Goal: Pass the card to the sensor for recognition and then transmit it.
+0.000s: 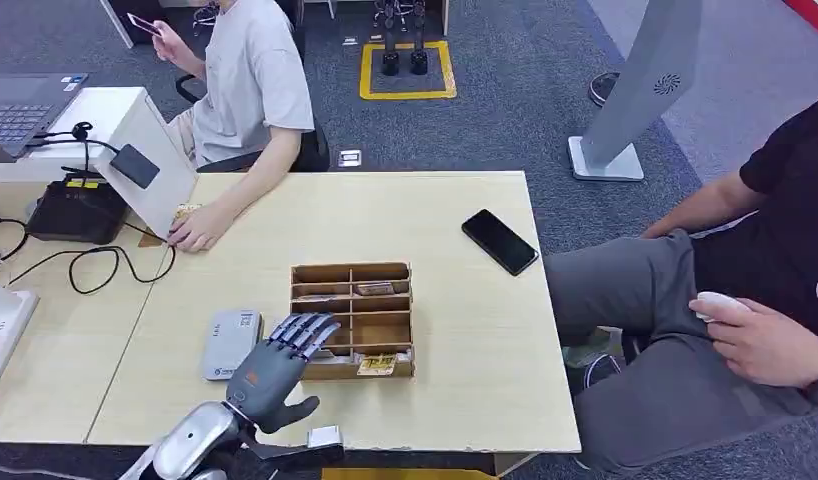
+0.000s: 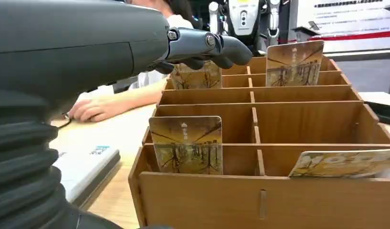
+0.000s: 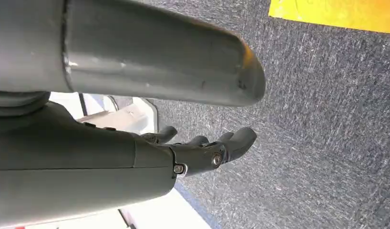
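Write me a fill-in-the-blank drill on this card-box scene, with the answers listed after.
1. The left hand reaches over the wooden ____ box, holding nothing.
2. The black phone lies on the table to the ____ of the box in the head view.
3. The grey card reader lies on the table, on the ____ side of the left hand in the head view.
4. The right hand hangs over grey ____.

Answers: card; right; left; carpet

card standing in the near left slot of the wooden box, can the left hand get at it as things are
Probably yes. The left hand hovers open beside the wooden box, its fingers over the left compartments. The card stands upright with its top edge above the divider, and nothing covers it.
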Available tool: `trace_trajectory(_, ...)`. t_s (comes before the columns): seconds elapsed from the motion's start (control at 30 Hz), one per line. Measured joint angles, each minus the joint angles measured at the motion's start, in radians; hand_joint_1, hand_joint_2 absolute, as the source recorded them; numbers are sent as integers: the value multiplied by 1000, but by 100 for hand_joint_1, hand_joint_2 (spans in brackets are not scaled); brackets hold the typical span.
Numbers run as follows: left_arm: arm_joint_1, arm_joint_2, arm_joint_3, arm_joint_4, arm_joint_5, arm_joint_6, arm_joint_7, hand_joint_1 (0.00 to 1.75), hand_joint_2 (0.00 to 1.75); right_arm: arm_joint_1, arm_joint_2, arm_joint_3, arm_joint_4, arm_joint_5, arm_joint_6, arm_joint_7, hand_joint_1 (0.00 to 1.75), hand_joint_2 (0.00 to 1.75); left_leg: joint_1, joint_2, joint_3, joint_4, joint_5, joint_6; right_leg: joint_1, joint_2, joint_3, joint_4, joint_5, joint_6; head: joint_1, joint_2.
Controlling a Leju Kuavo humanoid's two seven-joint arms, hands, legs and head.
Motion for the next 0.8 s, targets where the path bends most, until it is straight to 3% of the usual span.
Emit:
trace_trajectory(0.13, 10, -21, 28, 2, 57, 19, -11, 0, 175, 0, 0, 0, 0, 1, 0, -5, 0, 0, 0, 0, 0, 0, 0, 0, 0, 0, 0, 0, 0, 0, 0, 0)
trace_trajectory(0.43, 11, -58, 95, 2, 30, 26, 14, 0, 175, 0, 0, 0, 0, 0, 0, -10, 0, 0, 0, 0, 0, 0, 0, 0, 0, 0, 0, 0, 0, 0, 0, 0)
trace_trajectory(0.8, 14, -67, 116, 6, 29, 9, 17, 0, 175, 0, 0, 0, 0, 2, 0, -9, 0, 0, 0, 0, 0, 0, 0, 0, 0, 0, 0, 0, 0, 0, 0, 0)
